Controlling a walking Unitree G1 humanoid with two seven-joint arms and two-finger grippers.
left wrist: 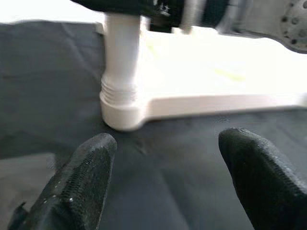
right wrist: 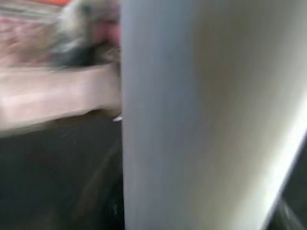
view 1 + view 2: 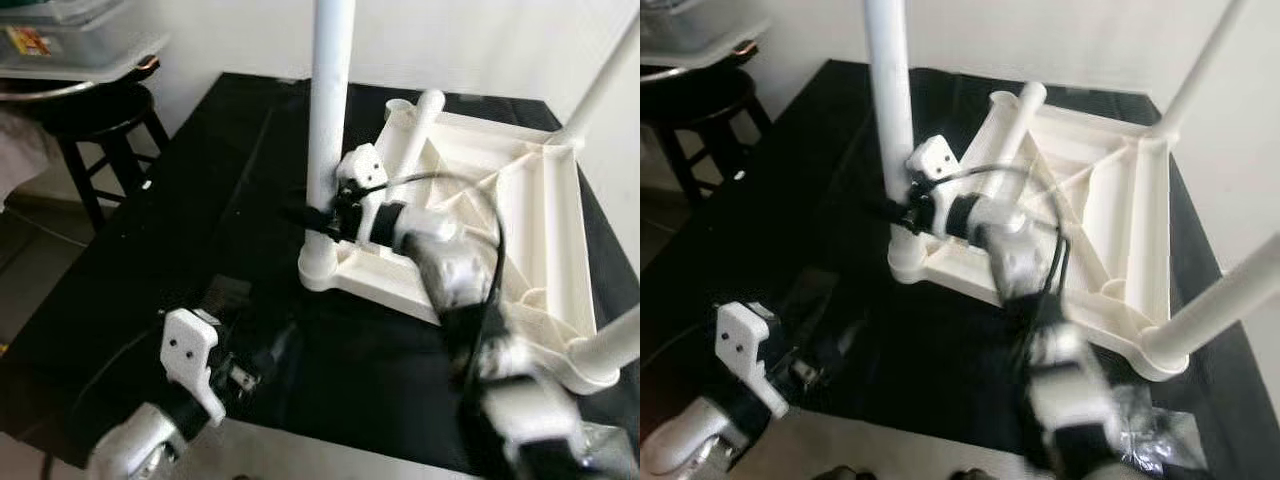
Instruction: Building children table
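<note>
A white child's table top (image 3: 545, 200) lies upside down on a black cloth (image 3: 150, 270). Three white legs stand up from its corners: near-left (image 3: 328, 100), far-right (image 3: 600, 80) and near-right (image 3: 610, 345). Another leg (image 3: 415, 135) lies loose across the far-left corner. My right gripper (image 3: 312, 215) is shut around the lower part of the near-left leg (image 2: 201, 115), just above its threaded socket (image 1: 120, 103). My left gripper (image 1: 165, 143) hovers low over the cloth in front of that corner, open and holding nothing.
A dark wooden stool (image 3: 100, 130) stands at the back left, with a clear plastic bin (image 3: 70, 40) on it. Crumpled clear plastic (image 3: 605, 440) lies at the near right. The cloth's front edge (image 3: 300, 440) runs just under my arms.
</note>
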